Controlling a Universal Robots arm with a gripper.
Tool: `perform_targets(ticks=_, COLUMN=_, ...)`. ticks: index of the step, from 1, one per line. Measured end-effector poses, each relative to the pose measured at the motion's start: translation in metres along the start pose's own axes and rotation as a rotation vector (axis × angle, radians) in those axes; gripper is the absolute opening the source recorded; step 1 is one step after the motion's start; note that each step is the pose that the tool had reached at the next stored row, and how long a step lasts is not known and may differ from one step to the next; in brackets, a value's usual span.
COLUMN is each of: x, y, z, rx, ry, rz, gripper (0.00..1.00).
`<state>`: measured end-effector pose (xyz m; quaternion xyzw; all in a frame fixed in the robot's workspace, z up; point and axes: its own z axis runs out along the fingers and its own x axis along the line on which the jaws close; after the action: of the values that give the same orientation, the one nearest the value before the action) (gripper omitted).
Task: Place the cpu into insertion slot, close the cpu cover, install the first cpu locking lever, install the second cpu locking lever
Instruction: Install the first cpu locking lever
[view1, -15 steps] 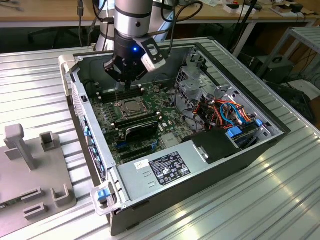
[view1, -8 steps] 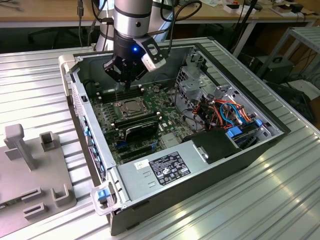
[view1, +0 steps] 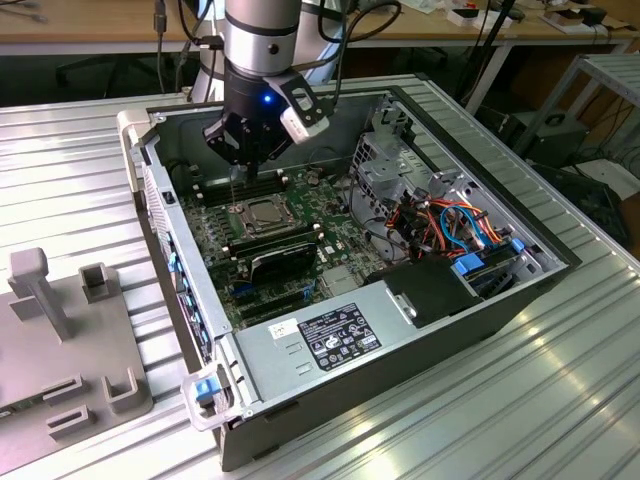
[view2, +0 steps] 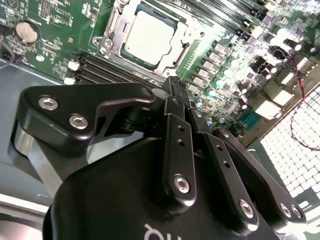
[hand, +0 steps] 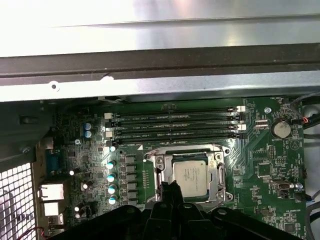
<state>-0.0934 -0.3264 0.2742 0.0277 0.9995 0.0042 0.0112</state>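
Over the open computer case (view1: 400, 330) on the ribbed metal counter (view1: 560, 400), the exterior view has the arm (view1: 260, 40) reaching down with its fingers (view1: 237, 185) pointed at the green motherboard (view1: 215, 245). Their tip hangs just beside the insertion slot (view1: 240, 216), on the exterior view's left of it. The cpu (view1: 263, 212) lies flat inside that slot, so the first step looks done.

From the second wrist view, the fingers (view2: 173, 89) are pressed together into one narrow tip and pinch nothing. The cpu (view2: 148, 31) sits square in its seat, and the cpu cover (view2: 181, 46) appears to lie down around it as a silver frame. Long black memory slots (view2: 107, 70) run between the socket and the fingers.

From the first wrist view, the tip of the fingers (hand: 170, 189) stands just at the near edge of the socket, close to the cover's frame (hand: 164, 172), with the cpu (hand: 192, 176) showing through the window cut-out. A coin battery (hand: 280, 129) sits well apart from it.

By my reading, the chip is placed and the cover is lowered. I cannot tell whether either locking lever is latched, so that part of the work may remain.
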Motion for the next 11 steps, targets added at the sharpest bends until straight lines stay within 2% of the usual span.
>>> perform_targets(ticks=3, x=0.0033, y=-0.0002, z=-0.0001, rx=-0.0003, ry=0.0003, rz=-0.02, gripper=0.11)
perform_targets(ticks=11, x=0.018, y=-0.001, z=-0.0004, rx=-0.001, ry=0.0005, rz=-0.047, gripper=0.11)
